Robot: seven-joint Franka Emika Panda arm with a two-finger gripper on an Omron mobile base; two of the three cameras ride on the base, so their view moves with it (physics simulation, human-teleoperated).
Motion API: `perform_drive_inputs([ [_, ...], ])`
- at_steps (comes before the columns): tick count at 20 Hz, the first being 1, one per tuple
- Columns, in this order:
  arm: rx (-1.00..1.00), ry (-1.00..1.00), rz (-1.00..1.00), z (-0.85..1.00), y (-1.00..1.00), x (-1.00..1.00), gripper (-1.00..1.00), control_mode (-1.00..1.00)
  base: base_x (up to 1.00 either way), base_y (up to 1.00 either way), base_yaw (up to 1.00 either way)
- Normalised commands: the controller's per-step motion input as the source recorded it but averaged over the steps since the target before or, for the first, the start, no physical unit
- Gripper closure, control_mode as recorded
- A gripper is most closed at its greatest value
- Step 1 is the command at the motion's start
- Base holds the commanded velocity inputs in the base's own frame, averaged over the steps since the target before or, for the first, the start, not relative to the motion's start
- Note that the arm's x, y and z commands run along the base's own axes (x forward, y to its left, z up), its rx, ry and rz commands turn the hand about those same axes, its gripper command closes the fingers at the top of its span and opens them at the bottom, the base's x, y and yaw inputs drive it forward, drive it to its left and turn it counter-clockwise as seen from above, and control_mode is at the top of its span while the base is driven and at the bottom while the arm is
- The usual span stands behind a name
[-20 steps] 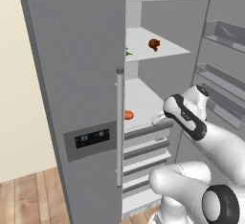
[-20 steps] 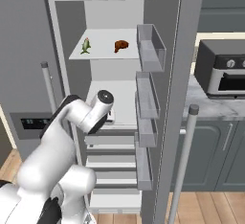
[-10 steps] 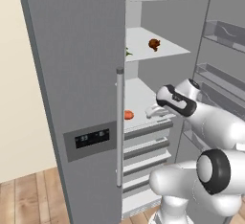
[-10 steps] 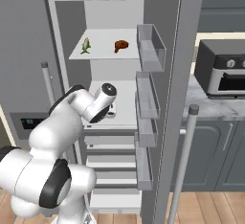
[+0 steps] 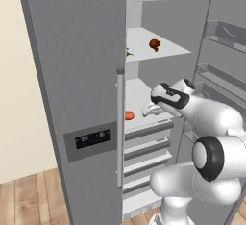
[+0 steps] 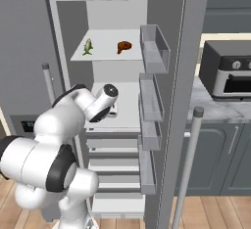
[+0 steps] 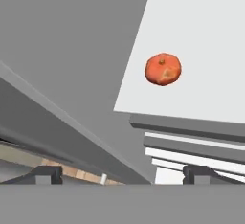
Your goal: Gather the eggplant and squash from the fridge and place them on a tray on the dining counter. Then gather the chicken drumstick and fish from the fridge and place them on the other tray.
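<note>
Squash [image 7: 163, 69] is lying near the front left corner of the middle fridge shelf [image 7: 206, 36]; I'm holding my gripper [image 7: 122, 174] wide and empty, and should be centring it over the squash before descending.

Around me stands a grey kitchen. The closed fridge door [image 5: 72, 75] carries a long vertical handle [image 5: 119, 128] and a dark dispenser panel [image 5: 91, 140]. A cream wall [image 5: 19, 99] meets a pale wood plank floor [image 5: 29, 200]. To my right, a marble counter [image 6: 215, 108] over grey cabinets [image 6: 220, 159] holds a dark toaster oven [image 6: 228, 71].
</note>
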Motion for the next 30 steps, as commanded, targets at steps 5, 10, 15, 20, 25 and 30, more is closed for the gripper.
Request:
perform_drive_inputs([
  [5,0.03,-0.02,0.0,-0.24,0.05,0.33,-1.0,-1.0,0.0,0.0,0.0],
  [10,0.02,0.0,0.0,-0.09,0.1,0.3,-1.0,-1.0,0.0,0.0,0.0],
  [15,0.0,0.0,0.0,-0.07,0.16,0.23,-1.0,-1.0,0.0,0.0,0.0],
  [20,0.0,0.0,0.0,-0.25,0.12,0.43,-1.0,-1.0,0.0,0.0,0.0],
  [25,0.0,0.0,0.0,-0.37,0.01,0.53,-1.0,-1.0,0.0,0.0,0.0],
  [30,0.0,0.0,0.0,-0.33,0.13,0.53,-1.0,-1.0,0.0,0.0,0.0],
])
